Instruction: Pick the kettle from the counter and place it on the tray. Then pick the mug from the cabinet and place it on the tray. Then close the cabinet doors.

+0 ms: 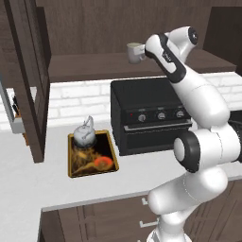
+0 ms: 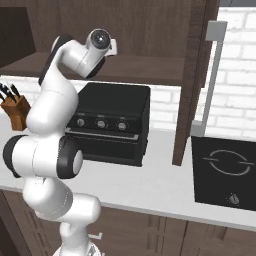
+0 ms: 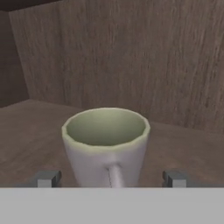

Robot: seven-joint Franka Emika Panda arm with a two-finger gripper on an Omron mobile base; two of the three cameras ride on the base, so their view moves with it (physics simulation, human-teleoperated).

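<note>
The end effector (image 3: pixel 109 178) stands spread wide, one dark fingertip (image 3: pixel 46 178) on either side of the small pale grey-beige cylindrical mug (image 3: pixel 106 146) with a greenish inner rim, neither tip touching it and its handle facing the camera. The mug sits upright on the long shelf of the dark brown wooden wall cabinet (image 1: pixel 94 66), its doors (image 1: pixel 28 80) open. Below, the squat silvery-grey kettle (image 1: pixel 85 134) rests on the far end of the golden-rimmed patterned tray (image 1: pixel 90 168), on the light grey-white tabletop (image 1: pixel 28 189) left of a black toaster oven (image 1: pixel 149 116).
</note>
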